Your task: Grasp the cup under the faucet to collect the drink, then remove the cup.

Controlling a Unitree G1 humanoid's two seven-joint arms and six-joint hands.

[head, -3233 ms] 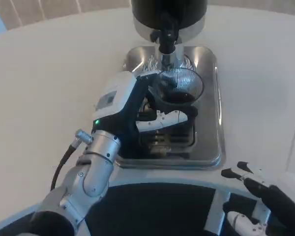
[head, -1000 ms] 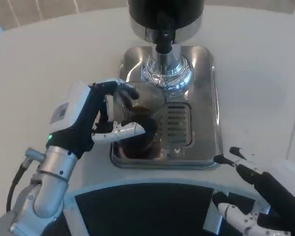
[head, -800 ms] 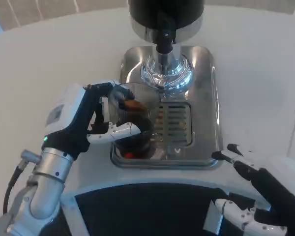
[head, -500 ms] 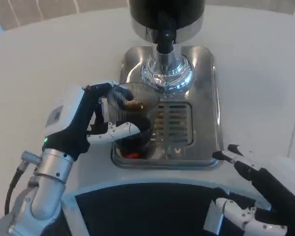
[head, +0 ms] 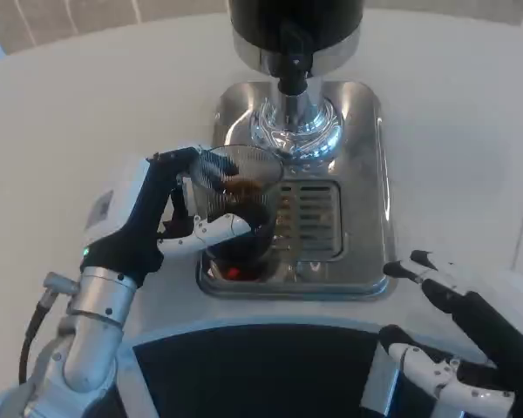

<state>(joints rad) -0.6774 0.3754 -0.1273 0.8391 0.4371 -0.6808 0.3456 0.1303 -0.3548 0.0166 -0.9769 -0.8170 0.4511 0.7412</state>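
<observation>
Cup [head: 237, 205]: clear, ribbed plastic, holding dark drink in its lower part, gripped by the left hand [head: 161, 218] over the steel drip tray's [head: 366, 174] front-left corner. Right hand [head: 458, 335] rests nearby, fingers spread, holding nothing.

Clearance around the drip tray: open left and far right, blocked at the far end.
The dispenser body [head: 295, 26] and faucet [head: 293, 65] overhang the far end of the drip tray [head: 366, 174], so no pass from above there. The left hand [head: 148, 222] holding the cup [head: 237, 205] occupies the tray's near-left corner. White table [head: 87, 104] to the left is bare. The right hand [head: 458, 348] sits near right, fingers spread, just beside the tray's near-right corner.
</observation>
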